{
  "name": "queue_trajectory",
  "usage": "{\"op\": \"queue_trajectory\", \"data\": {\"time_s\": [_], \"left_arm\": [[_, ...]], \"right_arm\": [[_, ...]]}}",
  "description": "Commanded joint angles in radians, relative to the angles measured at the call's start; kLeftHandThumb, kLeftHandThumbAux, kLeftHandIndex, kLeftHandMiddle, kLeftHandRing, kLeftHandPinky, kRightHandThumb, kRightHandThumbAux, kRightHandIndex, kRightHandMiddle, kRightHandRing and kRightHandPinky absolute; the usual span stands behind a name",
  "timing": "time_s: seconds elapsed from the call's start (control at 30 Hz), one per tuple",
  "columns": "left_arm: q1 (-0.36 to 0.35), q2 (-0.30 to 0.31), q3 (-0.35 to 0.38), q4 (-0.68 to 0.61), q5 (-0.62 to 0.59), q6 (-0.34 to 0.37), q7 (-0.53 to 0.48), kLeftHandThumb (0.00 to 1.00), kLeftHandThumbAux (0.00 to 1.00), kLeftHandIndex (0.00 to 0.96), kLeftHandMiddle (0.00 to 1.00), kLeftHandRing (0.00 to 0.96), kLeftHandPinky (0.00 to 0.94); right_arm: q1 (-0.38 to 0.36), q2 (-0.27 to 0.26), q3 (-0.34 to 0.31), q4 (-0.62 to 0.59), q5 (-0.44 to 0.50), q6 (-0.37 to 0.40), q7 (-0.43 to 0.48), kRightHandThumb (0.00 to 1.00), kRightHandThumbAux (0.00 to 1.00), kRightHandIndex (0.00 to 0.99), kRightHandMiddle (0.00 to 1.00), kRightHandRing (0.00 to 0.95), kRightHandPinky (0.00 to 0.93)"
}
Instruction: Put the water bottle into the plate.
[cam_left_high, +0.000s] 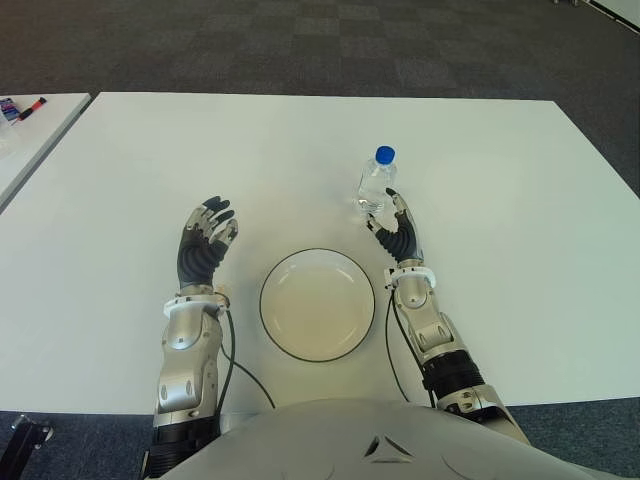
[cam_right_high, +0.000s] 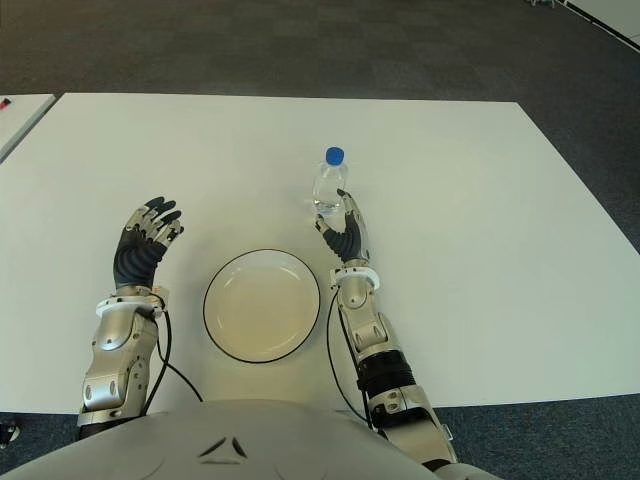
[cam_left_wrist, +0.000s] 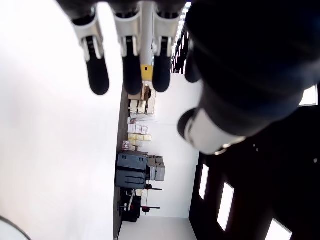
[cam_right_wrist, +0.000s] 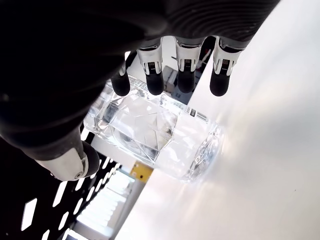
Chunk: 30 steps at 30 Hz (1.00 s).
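Landmark: the plate (cam_left_high: 317, 304), a round cream dish with a dark rim, lies flat on the white table (cam_left_high: 500, 300), close to the table's near edge and right in front of the robot's body.
Water bottle: the water bottle (cam_left_high: 375, 182) stands upright on the table beyond the plate and a little to its right, clear-bodied with a blue cap, well outside the plate's rim.
Right robot hand: the right robot hand (cam_left_high: 398, 232) is raised just past the plate's right rim, between the plate and the bottle, with its fingertips at the bottle's lower body.
Right robot hand state: in the right wrist view the fingers (cam_right_wrist: 154, 80) are extended and spread over the bottle (cam_right_wrist: 155, 135), the thumb off to one side; they are not wrapped around it, so the hand is open and holds nothing. Whether any fingertip touches the bottle I cannot tell.
Left robot hand: the left robot hand (cam_left_high: 205, 243) shows to the left of the plate, clearly apart from its rim, over bare table.
Left robot hand state: its own wrist view shows the fingers (cam_left_wrist: 97, 75) relaxed and apart, with nothing between them and the thumb.
Cables: a thin dark cable runs along each forearm, one on either side of the plate.
Far left: a second white table (cam_left_high: 30, 135) stands well left of the plate, with small coloured items on it too small to identify.
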Motion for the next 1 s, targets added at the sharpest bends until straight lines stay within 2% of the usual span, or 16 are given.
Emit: {"op": "queue_trajectory", "data": {"time_s": [0.03, 0.53, 0.73, 0.9, 1.0], "left_arm": [[-0.001, -0.001, -0.002, 0.024, 0.009, 0.002, 0.005, 0.47, 0.811, 0.198, 0.213, 0.229, 0.262], [-0.003, 0.005, -0.001, 0.03, 0.009, 0.004, -0.004, 0.404, 0.837, 0.16, 0.198, 0.213, 0.253], [-0.003, 0.009, 0.0, 0.031, -0.002, 0.003, -0.016, 0.416, 0.826, 0.17, 0.207, 0.227, 0.277], [-0.002, 0.013, 0.005, 0.031, -0.023, 0.004, -0.032, 0.454, 0.802, 0.178, 0.216, 0.241, 0.291], [-0.002, 0.016, 0.007, 0.033, -0.026, 0.001, -0.036, 0.476, 0.787, 0.177, 0.217, 0.244, 0.29]], "right_arm": [[0.004, 0.0, 0.005, 0.02, 0.004, -0.013, 0.0, 0.0, 0.586, 0.0, 0.0, 0.0, 0.0], [0.004, 0.014, -0.006, 0.023, 0.02, 0.0, 0.004, 0.0, 0.612, 0.0, 0.0, 0.0, 0.0], [0.001, 0.04, -0.049, 0.009, 0.1, 0.046, 0.047, 0.0, 0.623, 0.0, 0.0, 0.0, 0.0], [-0.042, 0.037, -0.116, 0.082, 0.192, 0.021, 0.08, 0.0, 0.644, 0.0, 0.0, 0.0, 0.0], [-0.048, 0.04, -0.131, 0.097, 0.213, 0.022, 0.087, 0.0, 0.636, 0.0, 0.0, 0.0, 0.0]]}}
